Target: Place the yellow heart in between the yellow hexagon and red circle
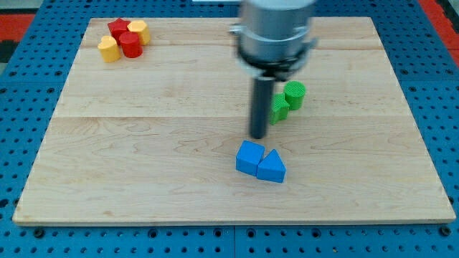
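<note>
At the view's top left is a tight cluster of blocks. A yellow block, heart-like in shape, sits at its lower left and touches the red circle. The yellow hexagon sits just up and right of the red circle. Another red block, its shape unclear, sits at the cluster's top. My tip is far from them, near the board's middle, just above the blue blocks and left of the green ones.
A blue cube and a blue triangle sit touching below my tip. Two green blocks sit right of the rod. The wooden board lies on a blue pegboard.
</note>
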Controlling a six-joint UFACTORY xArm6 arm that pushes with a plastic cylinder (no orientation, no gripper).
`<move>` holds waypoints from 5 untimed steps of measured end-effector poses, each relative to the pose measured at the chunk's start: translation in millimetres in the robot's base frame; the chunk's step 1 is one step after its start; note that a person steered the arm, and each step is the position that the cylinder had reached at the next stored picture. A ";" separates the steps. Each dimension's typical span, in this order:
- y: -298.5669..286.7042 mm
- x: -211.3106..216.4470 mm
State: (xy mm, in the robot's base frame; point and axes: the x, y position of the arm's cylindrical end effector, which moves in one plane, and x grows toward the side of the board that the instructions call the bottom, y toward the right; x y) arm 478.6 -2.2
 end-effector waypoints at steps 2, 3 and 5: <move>-166.2 -46.6; -234.5 -66.2; -302.9 -79.6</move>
State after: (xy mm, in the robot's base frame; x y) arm 399.0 -305.1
